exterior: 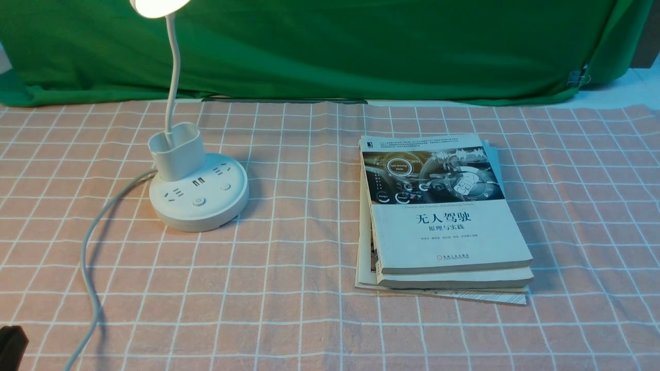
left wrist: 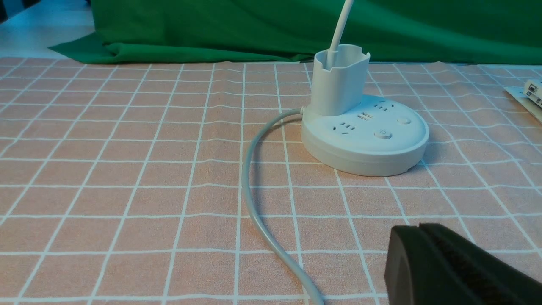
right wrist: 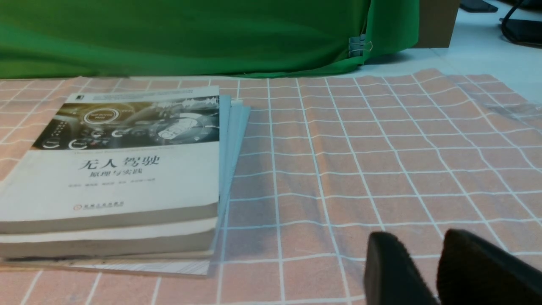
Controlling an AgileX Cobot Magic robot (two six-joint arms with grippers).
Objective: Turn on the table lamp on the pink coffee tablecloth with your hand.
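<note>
The white table lamp stands on the left part of the pink coffee tablecloth. Its head glows bright at the top edge of the front view. The left wrist view shows the lamp's round base with its buttons and oval cup; the head is out of frame there. My left hand is shut with nothing in it, low over the cloth and well short of the base; only a black corner of it shows in the front view. My right hand is slightly open and empty.
The lamp's grey cable runs from the base toward the near edge. A stack of books lies right of centre. A plain green cloth hangs along the back, held by a binder clip.
</note>
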